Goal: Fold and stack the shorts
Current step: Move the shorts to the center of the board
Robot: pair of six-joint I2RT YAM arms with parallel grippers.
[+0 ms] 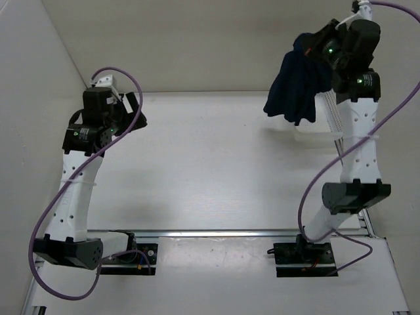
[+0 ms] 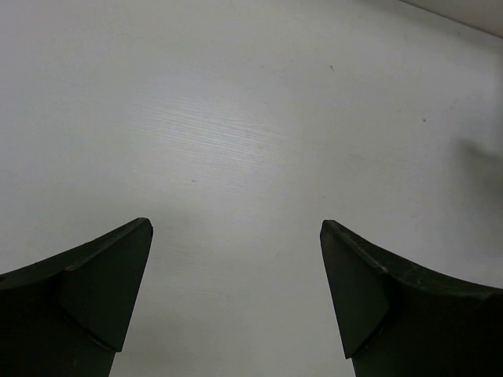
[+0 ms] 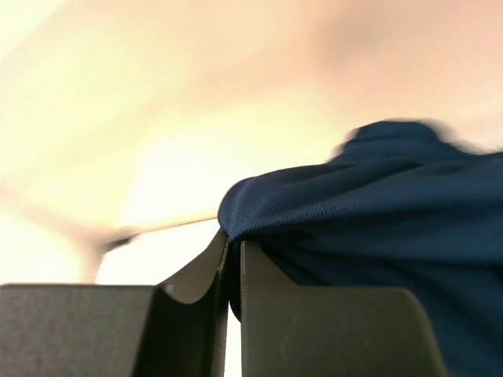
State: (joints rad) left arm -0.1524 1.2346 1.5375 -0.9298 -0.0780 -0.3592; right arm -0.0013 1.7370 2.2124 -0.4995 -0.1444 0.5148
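Note:
The dark navy shorts [image 1: 298, 82] hang bunched in the air at the far right, lifted well above the white table [image 1: 216, 164]. My right gripper [image 1: 314, 44] is shut on an edge of the shorts; in the right wrist view the jaws [image 3: 234, 251] pinch the navy mesh fabric [image 3: 369, 220], which drapes to the right. My left gripper [image 1: 134, 111] is open and empty over the far left of the table; in the left wrist view its fingers [image 2: 102, 290] stand wide apart above bare table. No drawstring shows.
Beige walls close in the table at the back and left. The arm bases [image 1: 125, 256] sit on a rail at the near edge. The right arm's purple cable [image 1: 394, 125] loops out to the right.

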